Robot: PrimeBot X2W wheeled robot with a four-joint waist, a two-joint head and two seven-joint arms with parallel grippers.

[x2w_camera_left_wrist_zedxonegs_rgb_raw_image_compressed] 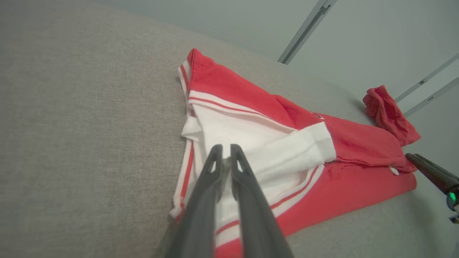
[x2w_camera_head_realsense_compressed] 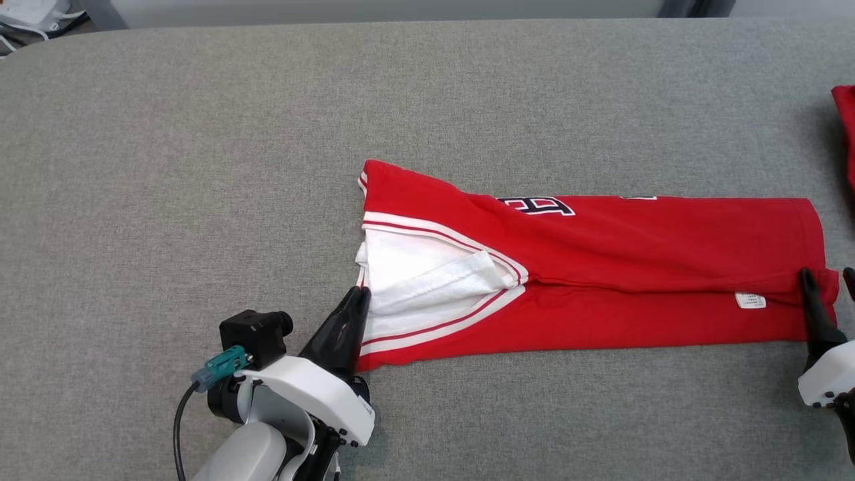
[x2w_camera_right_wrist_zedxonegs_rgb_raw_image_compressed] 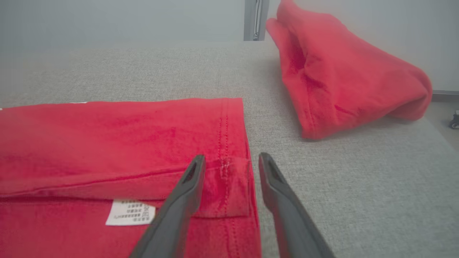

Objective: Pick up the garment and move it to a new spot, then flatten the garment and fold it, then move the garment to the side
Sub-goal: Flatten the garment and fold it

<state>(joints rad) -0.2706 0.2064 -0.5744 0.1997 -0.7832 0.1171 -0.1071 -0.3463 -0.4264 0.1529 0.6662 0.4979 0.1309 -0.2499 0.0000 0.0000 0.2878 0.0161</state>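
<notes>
The garment (x2w_camera_head_realsense_compressed: 601,267), red with white trim, lies folded lengthwise on the grey table (x2w_camera_head_realsense_compressed: 200,167), right of centre. Bare surface runs wide on its far side and to the robot's left, with a narrower strip on the near side. Off the hem end, a second red cloth (x2w_camera_head_realsense_compressed: 845,133) sits apart at the table's right edge.

The long axis runs left to right: the white collar points to the robot's left, the hem to its right.

The left gripper (x2w_camera_head_realsense_compressed: 357,297) sits at the collar edge. The left wrist view shows its fingers (x2w_camera_left_wrist_zedxonegs_rgb_raw_image_compressed: 247,186) pressed together over white fabric; whether cloth is caught cannot be told. The right gripper (x2w_camera_head_realsense_compressed: 828,277) stands at the near hem corner. The right wrist view shows its fingers (x2w_camera_right_wrist_zedxonegs_rgb_raw_image_compressed: 279,193) spread, straddling the folded hem, and a white label (x2w_camera_right_wrist_zedxonegs_rgb_raw_image_compressed: 131,212) beside them. The head view alone shows the black lettering (x2w_camera_head_realsense_compressed: 538,205) along the far fold.
</notes>
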